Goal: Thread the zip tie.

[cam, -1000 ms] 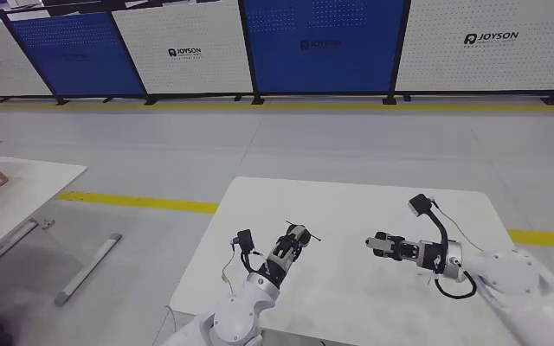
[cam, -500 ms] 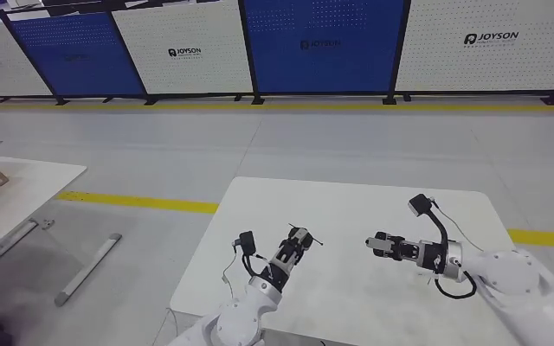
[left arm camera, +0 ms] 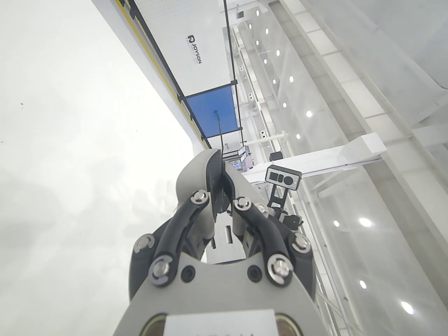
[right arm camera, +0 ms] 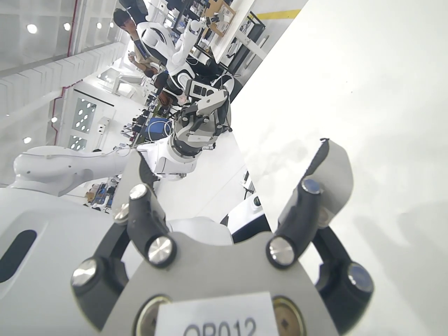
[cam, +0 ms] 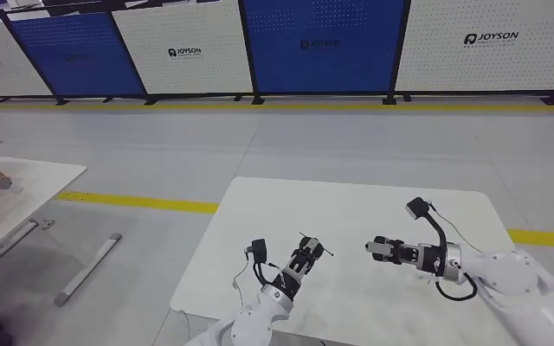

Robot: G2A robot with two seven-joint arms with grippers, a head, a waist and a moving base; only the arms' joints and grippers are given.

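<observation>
Pinching zip tie (left arm camera: 220, 134), left end effector (cam: 312, 248) mid-table

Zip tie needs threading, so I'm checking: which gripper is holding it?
The left gripper: it is shut on the thin black zip tie, while the right gripper is open.

Left end effector (cam: 310, 250) grips zip tie (cam: 326, 253) over white table (cam: 363, 199).
</observation>
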